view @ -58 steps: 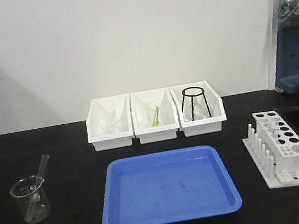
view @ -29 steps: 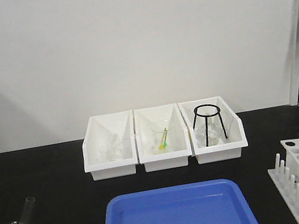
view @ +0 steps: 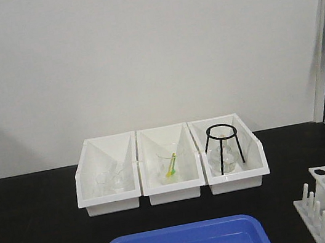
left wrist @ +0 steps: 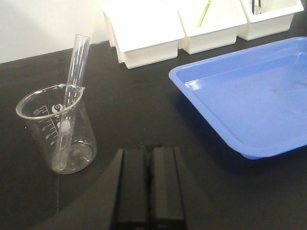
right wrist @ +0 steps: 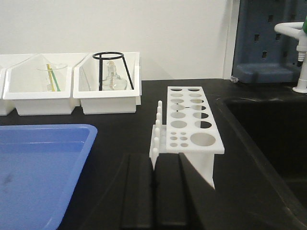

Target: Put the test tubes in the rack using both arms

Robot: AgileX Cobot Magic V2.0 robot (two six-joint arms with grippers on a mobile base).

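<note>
The left gripper [left wrist: 149, 155] has its jaws pressed together; at its ten o'clock a test tube [left wrist: 78, 57] leans upright in a beaker [left wrist: 36, 122]; a blue tray [left wrist: 249, 96] lies at two o'clock; the right gripper [right wrist: 155, 160] is likewise pressed together, the rack [right wrist: 192, 120] standing just beyond at one o'clock.

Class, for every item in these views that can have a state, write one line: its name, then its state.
beaker, upright, holding one tube
test tube, leaning in the beaker, mouth up
rack, upright, visible holes empty
blue tray, empty
tripod ring, standing in the rightmost bin
left gripper, jaws shut, holding nothing
right gripper, jaws shut, holding nothing
</note>
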